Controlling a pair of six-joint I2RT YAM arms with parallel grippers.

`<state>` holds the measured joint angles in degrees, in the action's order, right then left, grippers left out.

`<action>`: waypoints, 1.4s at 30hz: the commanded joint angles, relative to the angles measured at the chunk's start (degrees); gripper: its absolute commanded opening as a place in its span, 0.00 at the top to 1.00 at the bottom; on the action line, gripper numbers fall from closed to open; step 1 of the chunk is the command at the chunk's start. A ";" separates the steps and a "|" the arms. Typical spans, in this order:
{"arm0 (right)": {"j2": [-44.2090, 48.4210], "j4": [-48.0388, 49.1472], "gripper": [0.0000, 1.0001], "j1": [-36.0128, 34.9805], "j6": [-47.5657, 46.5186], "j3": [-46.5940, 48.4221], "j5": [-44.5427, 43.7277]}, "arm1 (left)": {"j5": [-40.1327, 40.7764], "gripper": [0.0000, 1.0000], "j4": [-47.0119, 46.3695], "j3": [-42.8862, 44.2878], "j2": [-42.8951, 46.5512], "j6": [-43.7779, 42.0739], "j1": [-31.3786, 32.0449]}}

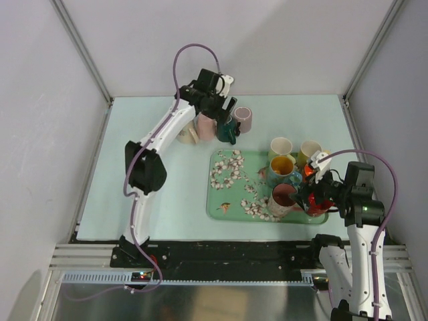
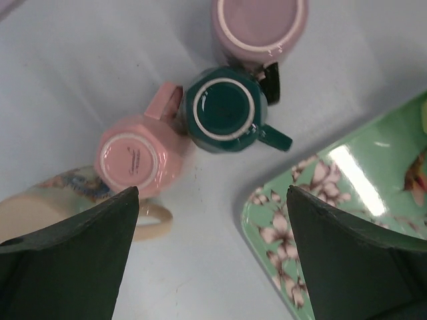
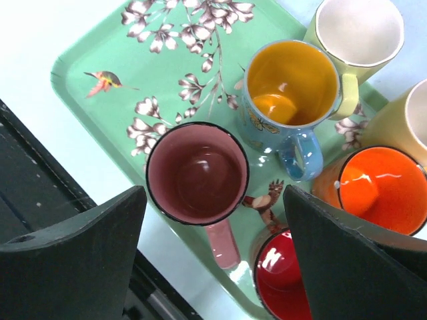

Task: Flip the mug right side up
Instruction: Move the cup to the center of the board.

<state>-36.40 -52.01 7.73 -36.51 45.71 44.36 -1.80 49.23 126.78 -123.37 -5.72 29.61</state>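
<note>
Three mugs stand upside down on the table at the back: a teal mug [image 2: 220, 110] [image 1: 227, 130], a pink mug [image 2: 133, 160] [image 1: 204, 125] and a mauve mug [image 2: 260, 27] [image 1: 242, 119]. A cream floral mug [image 2: 40, 207] beside them also stands upside down. My left gripper [image 2: 213, 267] [image 1: 223, 107] is open and empty, above the table just short of the teal and pink mugs. My right gripper [image 3: 213, 260] [image 1: 314, 194] is open and empty, above upright mugs on the tray.
A green floral tray [image 1: 231, 194] [image 2: 320, 200] [image 3: 87, 60] holds upright mugs: dusky pink [image 3: 197, 173], blue with yellow inside [image 3: 290, 83], pale yellow [image 3: 360, 30], orange [image 3: 380, 190], red [image 3: 287, 277]. The table's black front rail [image 3: 40, 193] lies near the tray's edge.
</note>
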 commanded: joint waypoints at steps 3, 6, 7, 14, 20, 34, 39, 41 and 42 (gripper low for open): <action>1.50 0.56 0.10 -0.50 9.61 2.58 0.85 | -5.31 0.03 -3.04 8.77 -6.86 4.15 -1.18; 1.65 0.72 0.10 -0.56 11.29 2.28 0.87 | -5.56 0.02 -4.60 11.00 -9.63 3.93 -1.19; 1.67 0.88 0.10 -0.63 11.77 2.19 0.84 | -5.39 0.02 -4.90 11.46 -10.36 3.81 -1.20; 1.26 2.57 0.11 -1.48 13.77 2.01 0.60 | -8.40 0.01 -5.76 11.84 -14.73 2.71 -1.20; 0.42 5.48 0.05 -2.27 15.51 1.85 -1.00 | -6.56 0.12 -5.62 10.16 -16.72 1.09 -1.17; 0.58 7.87 0.03 -3.57 16.61 -0.61 -1.83 | -4.39 0.38 -3.71 -2.63 -7.19 -0.65 -3.08; 0.27 9.59 0.04 -4.05 17.36 -2.01 -1.96 | -4.03 0.42 -3.62 -11.78 -1.06 0.21 -3.46; -0.05 10.20 0.04 -4.32 17.66 -2.49 -1.75 | -3.57 0.44 -3.66 -15.00 0.66 0.01 -3.49; -0.24 10.45 0.04 -4.49 17.77 -2.57 -1.61 | -3.17 0.44 -3.64 -16.35 1.59 -0.13 -3.50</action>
<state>-36.12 -44.75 3.92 -20.10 43.88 42.74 -7.35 40.84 115.63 -126.96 -4.97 27.22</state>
